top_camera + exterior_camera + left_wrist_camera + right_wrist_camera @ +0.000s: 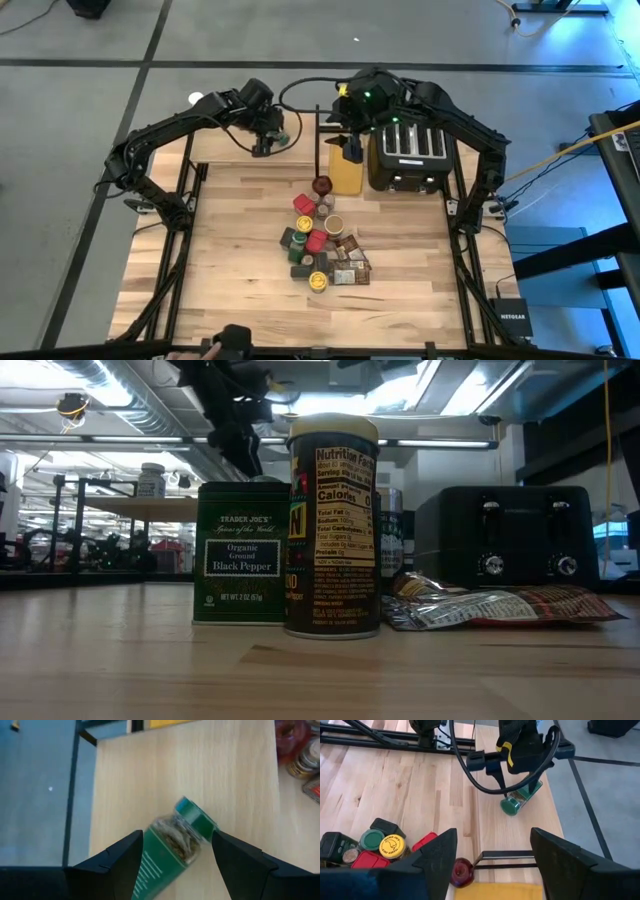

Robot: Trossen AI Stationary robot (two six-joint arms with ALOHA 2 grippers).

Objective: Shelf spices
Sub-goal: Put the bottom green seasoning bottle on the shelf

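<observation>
Several spices (320,245) lie heaped at the table's middle: jars, tins and packets. The low view shows a black pepper tin (241,552), a dark jar (332,525) and a packet (490,607). The shelf (520,832), a light plank on a black frame, stands at the far left. Over it my left gripper (270,138) is shut on a green-lidded spice jar (175,840). My right gripper (492,865) hangs open and empty above the red knob (462,872), near the yellow board (345,165). My left gripper pinches the jar's glass body (165,852) between its two fingers, which come slanting down from above and lie across it. The jar is tilted, its green lid (510,807) lowest, close over the shelf plank. Whether the lid touches the plank I cannot tell.
A black toaster (410,155) stands at the far right beside the yellow board. In the low view a white-lidded jar (152,480) stands on the shelf (150,508). Bare tabletop (220,260) lies left of the heap. The shelf's outer edge (94,795) drops to the floor.
</observation>
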